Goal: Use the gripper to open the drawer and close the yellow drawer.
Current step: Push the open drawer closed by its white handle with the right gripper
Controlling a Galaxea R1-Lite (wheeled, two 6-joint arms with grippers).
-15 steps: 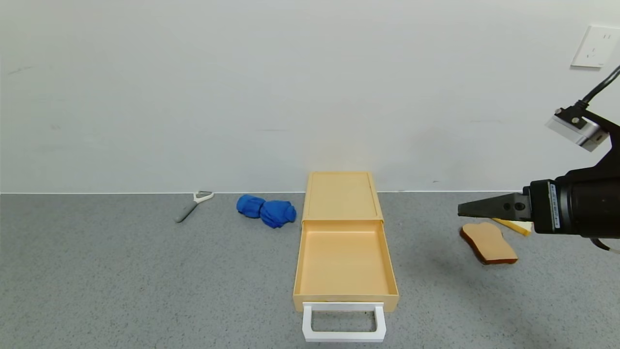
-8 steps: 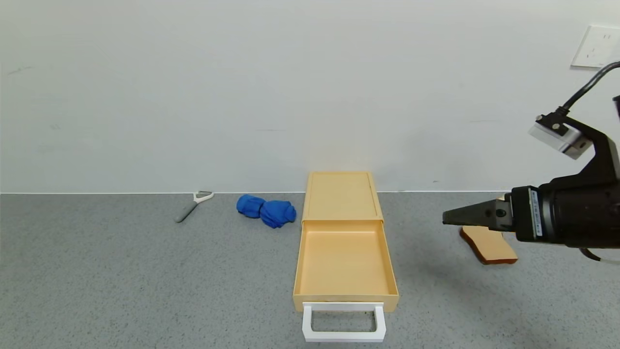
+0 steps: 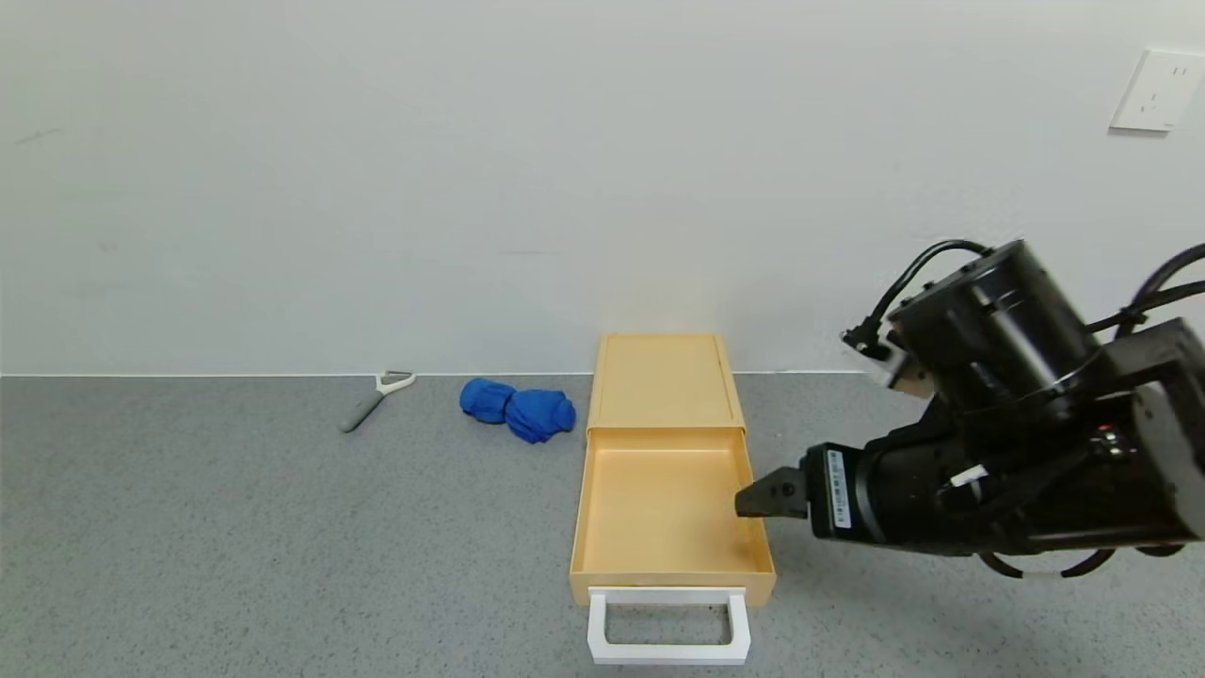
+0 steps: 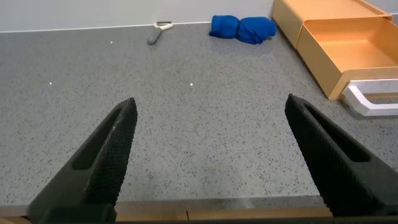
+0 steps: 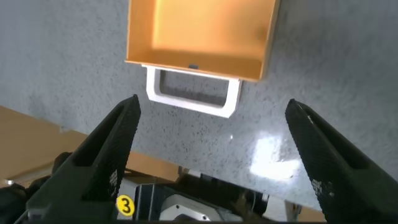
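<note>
The pale yellow drawer (image 3: 664, 508) stands pulled out of its flat yellow box (image 3: 664, 377), empty, with its white loop handle (image 3: 668, 650) toward me. My right gripper (image 3: 755, 499) points left at the drawer's right wall, above it. In the right wrist view the right gripper (image 5: 212, 102) is open and empty, looking down on the drawer (image 5: 205, 31) and handle (image 5: 193, 102). My left gripper (image 4: 211, 101) is open and empty, well above the table's front edge, left of the drawer (image 4: 354, 37); it does not show in the head view.
A blue cloth (image 3: 518, 410) lies left of the box and a grey peeler (image 3: 377, 395) farther left, both near the wall. A wall socket (image 3: 1153, 89) is at the upper right. The bread slices are hidden behind my right arm.
My right arm swung left and down from over the bread to the drawer's right side, and its wrist turned. The drawer has not moved.
</note>
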